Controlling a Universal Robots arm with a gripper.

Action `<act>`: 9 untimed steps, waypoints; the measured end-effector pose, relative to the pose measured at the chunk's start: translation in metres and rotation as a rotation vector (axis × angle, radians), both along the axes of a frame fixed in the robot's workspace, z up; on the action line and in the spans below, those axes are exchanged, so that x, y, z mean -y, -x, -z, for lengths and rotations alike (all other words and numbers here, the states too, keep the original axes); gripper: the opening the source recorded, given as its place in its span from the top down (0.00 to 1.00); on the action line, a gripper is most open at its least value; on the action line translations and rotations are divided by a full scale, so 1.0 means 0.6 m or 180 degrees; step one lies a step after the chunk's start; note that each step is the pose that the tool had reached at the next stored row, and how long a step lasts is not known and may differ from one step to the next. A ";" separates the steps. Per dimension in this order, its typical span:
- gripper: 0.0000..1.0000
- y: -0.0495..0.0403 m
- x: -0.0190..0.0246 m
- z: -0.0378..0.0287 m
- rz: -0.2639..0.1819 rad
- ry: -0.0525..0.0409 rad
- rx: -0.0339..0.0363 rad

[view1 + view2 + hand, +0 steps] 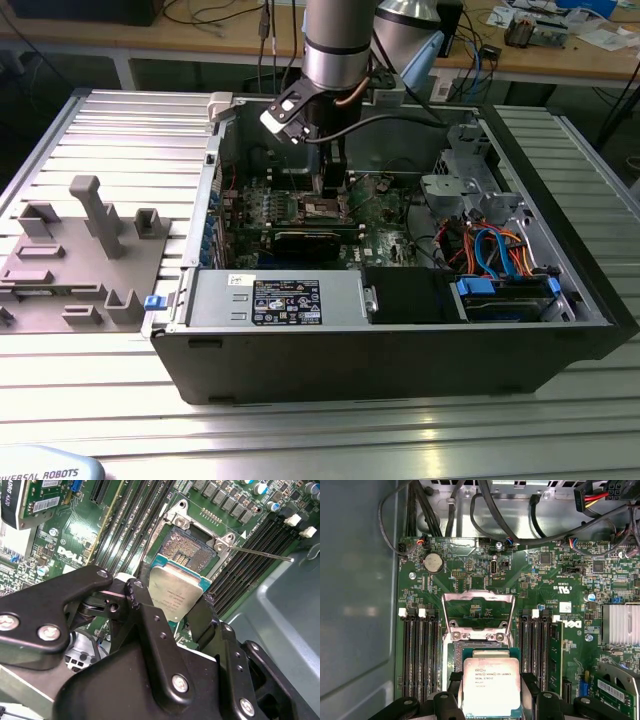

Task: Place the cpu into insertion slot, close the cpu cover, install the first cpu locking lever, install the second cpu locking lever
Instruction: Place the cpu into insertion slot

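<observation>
My gripper [491,697] is shut on the cpu [491,685], a flat square chip with a silvery top, one black finger on each of two opposite edges. In both wrist views the cpu [175,592] hangs over part of the insertion slot [192,547], whose contact field lies bare. Whether the chip touches the slot I cannot tell. The cpu cover [479,596] stands swung open beyond the slot [480,645]. A thin metal locking lever [265,554] sticks out free beside the socket. In the exterior view my gripper [331,195] reaches down into the open computer case over the green board.
Long black memory slots [420,655] flank the socket on both sides. A finned heatsink [621,624] and cable bundles [520,510] lie nearby. The case walls [400,345] ring the board. A grey fixture block [70,250] lies at the exterior view's left.
</observation>
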State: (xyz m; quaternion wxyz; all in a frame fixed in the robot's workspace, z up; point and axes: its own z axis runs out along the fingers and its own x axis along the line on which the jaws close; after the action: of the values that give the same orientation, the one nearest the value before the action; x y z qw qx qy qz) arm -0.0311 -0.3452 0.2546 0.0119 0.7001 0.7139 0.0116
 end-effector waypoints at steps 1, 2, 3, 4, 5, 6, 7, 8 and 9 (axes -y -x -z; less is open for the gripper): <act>0.46 0.000 0.0000 0.001 0.0000 0.0000 0.0000; 0.46 0.000 0.0000 0.003 0.0000 0.0000 0.0000; 0.46 0.000 0.0000 0.004 0.0000 0.0000 0.0000; 0.46 0.000 0.0000 0.005 0.0000 0.0000 0.0000; 0.46 0.000 0.0000 0.007 0.0000 0.0000 0.0000; 0.46 0.000 0.0000 0.008 0.0000 0.0000 0.0000; 0.46 0.000 0.0000 0.008 0.0000 0.0000 0.0000; 0.46 0.000 0.0000 0.008 0.0000 0.0000 0.0000; 0.46 0.000 0.0000 0.008 0.0000 0.0000 0.0000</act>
State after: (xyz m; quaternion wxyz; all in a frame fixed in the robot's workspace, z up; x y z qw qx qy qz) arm -0.0311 -0.3452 0.2497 0.0119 0.7001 0.7139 0.0116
